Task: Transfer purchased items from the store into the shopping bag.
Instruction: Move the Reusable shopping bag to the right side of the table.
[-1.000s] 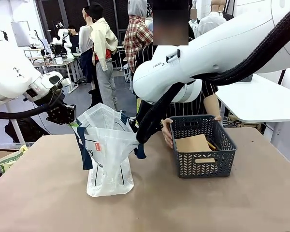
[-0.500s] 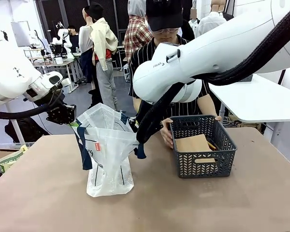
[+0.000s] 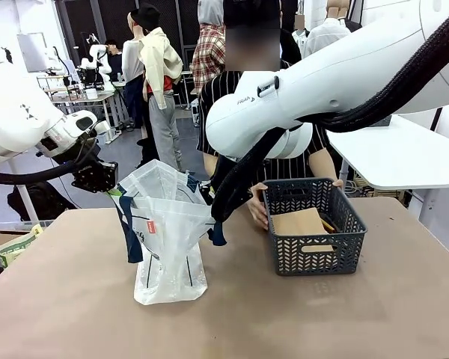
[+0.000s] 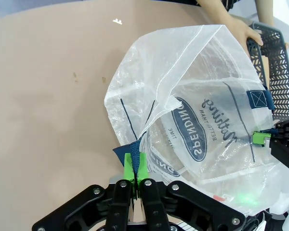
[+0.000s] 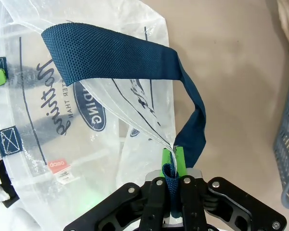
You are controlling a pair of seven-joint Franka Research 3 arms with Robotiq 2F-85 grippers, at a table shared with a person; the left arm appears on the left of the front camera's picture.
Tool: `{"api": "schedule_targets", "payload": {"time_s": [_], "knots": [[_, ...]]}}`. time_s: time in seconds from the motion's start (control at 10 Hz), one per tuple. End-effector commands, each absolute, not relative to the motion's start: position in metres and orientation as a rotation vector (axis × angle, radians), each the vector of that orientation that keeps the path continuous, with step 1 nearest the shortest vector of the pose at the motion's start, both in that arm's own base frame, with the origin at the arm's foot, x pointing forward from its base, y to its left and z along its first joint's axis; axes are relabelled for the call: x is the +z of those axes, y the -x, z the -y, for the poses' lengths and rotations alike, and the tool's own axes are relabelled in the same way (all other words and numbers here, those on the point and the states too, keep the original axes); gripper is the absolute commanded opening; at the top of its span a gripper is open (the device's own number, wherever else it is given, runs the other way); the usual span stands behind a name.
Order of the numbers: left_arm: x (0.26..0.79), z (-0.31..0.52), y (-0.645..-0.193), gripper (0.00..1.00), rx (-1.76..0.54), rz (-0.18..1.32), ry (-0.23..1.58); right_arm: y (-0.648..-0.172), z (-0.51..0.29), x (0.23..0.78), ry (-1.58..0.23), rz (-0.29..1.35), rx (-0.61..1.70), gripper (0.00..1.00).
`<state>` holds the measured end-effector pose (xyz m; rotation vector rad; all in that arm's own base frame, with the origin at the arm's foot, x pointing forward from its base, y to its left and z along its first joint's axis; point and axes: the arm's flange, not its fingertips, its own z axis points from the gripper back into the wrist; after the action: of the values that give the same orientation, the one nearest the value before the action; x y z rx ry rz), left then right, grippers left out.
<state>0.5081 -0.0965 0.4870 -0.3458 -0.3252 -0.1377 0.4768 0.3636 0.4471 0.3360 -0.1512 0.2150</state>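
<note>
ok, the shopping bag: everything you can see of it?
The shopping bag is translucent whitish plastic, crinkled, with navy woven strap handles, dark oval print and a small red label. It stands upright on the brown table, mouth held open: the left hand is shut on one rim, the right hand on the opposite rim at a strap's base.

Lab: cluttered workbenches (image 3: 86, 96), monitor (image 3: 31, 51) behind.

White arms (image 3: 337, 82), black ribbed cables (image 3: 404, 82), green-padded black jaws.
</note>
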Motion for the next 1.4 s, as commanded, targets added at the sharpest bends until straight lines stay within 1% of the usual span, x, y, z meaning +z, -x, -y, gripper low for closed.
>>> {"api": "schedule_targets", "payload": {"time_s": [0.0, 1.3], "knots": [[0.4891, 0.0952, -0.5062, 0.00, -0.136, 0.332, 0.342, -0.4767, -0.3597, 0.4464, -0.358, 0.141, 0.231, 0.00], [0.4891, 0.0952, -0.5062, 0.00, -0.136, 0.332, 0.342, -0.4767, -0.3597, 0.4464, -0.358, 0.141, 0.231, 0.00]]}}
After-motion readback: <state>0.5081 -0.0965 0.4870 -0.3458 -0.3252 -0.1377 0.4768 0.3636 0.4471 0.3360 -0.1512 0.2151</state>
